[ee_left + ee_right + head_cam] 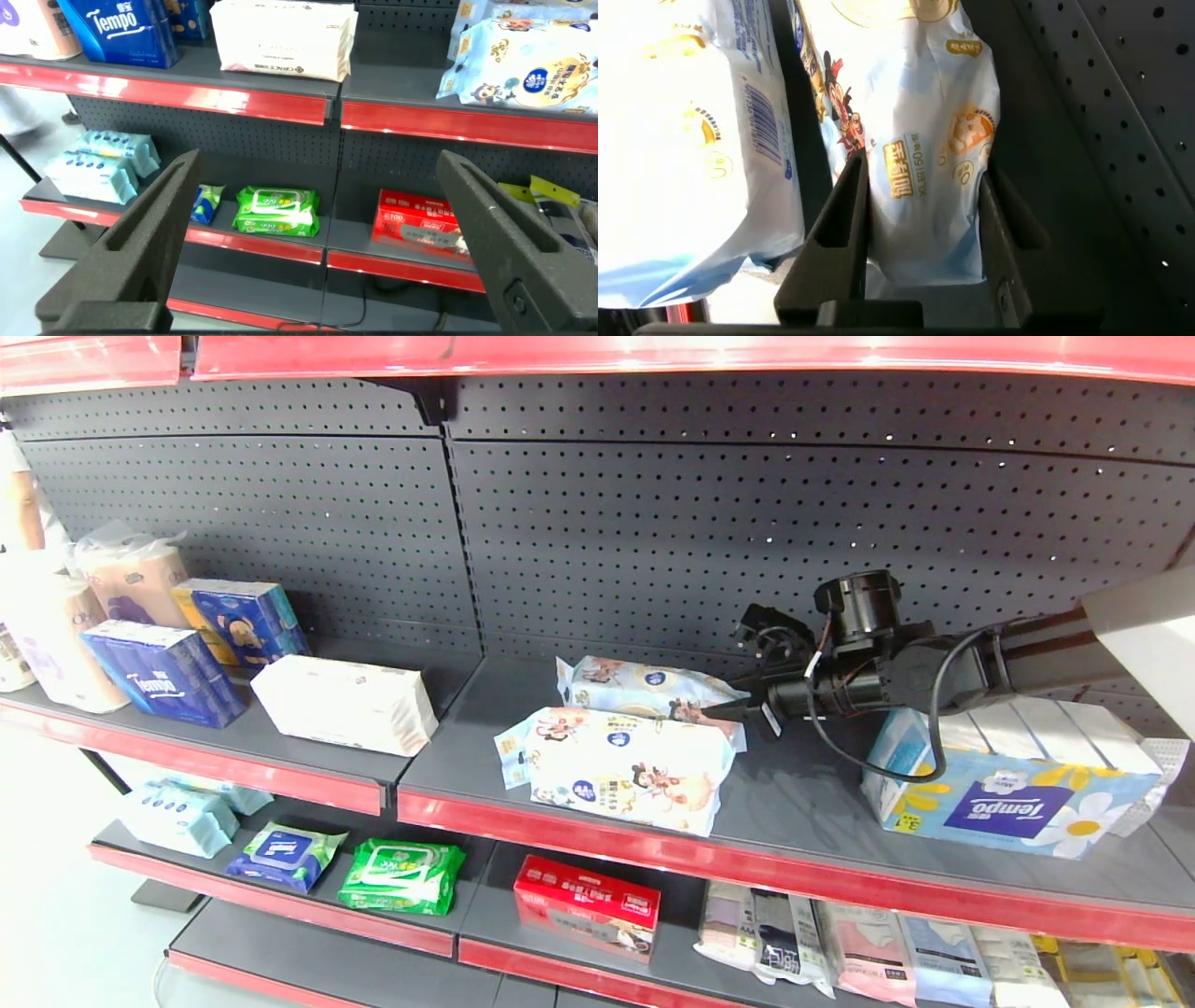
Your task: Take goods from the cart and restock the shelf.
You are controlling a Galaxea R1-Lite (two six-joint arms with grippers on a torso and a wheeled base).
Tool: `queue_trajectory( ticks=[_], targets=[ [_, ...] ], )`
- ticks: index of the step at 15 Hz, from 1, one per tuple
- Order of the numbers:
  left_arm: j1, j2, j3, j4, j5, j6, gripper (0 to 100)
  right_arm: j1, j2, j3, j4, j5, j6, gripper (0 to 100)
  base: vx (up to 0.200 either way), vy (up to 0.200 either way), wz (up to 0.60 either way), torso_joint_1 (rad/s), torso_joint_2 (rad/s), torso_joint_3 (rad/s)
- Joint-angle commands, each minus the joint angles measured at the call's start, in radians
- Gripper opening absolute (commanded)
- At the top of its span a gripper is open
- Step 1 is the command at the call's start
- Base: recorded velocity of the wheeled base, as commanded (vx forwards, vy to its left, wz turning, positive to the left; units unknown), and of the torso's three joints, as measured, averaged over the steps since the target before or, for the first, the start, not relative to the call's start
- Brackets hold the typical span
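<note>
Two cartoon-printed soft packs lie on the middle shelf (803, 803). The front pack (625, 765) sits near the red shelf edge, and the rear pack (644, 689) lies behind it, close to the pegboard. My right gripper (742, 709) reaches in from the right, and its fingers (845, 224) press both sides of the rear pack (915, 112), which rests on the shelf. The front pack (682, 140) lies right alongside. My left gripper (318, 243) hangs open in front of the lower shelves, its fingers (140, 243) wide apart with nothing between them.
A flowered tissue box (1018, 784) stands under my right arm. A white pack (345, 703) and blue boxes (163, 672) fill the shelf's left part. On the shelf below are green wipes (401, 875) and a red box (586, 903).
</note>
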Motion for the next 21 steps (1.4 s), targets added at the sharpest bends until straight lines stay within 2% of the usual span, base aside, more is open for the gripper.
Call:
queue_trajectory(
  ticks=[1,2,3,16,21],
  targets=[
    [0.001,0.001,0.000,0.000,0.000,0.000,100,0.001,0.001,0.003,0.000,-0.001,0.001,0,0.000,0.000,0.00,0.000,0.00,0.000],
    [0.001,0.001,0.000,0.000,0.000,0.000,100,-0.001,0.001,-0.001,0.000,-0.001,0.000,0,0.000,0.000,0.00,0.000,0.00,0.000],
    [0.001,0.001,0.000,0.000,0.000,0.000,100,-0.001,0.001,-0.001,0.000,-0.001,-0.002,100,0.000,0.000,0.00,0.000,0.00,0.000],
    [0.001,0.001,0.000,0.000,0.000,0.000,100,-0.076,-0.101,0.090,0.000,-0.050,0.067,100,0.000,0.000,0.00,0.000,0.00,0.000],
    [0.001,0.001,0.000,0.000,0.000,0.000,100,-0.090,-0.158,0.164,-0.003,-0.062,0.077,100,0.000,0.000,0.00,0.000,0.00,0.000]
  ],
)
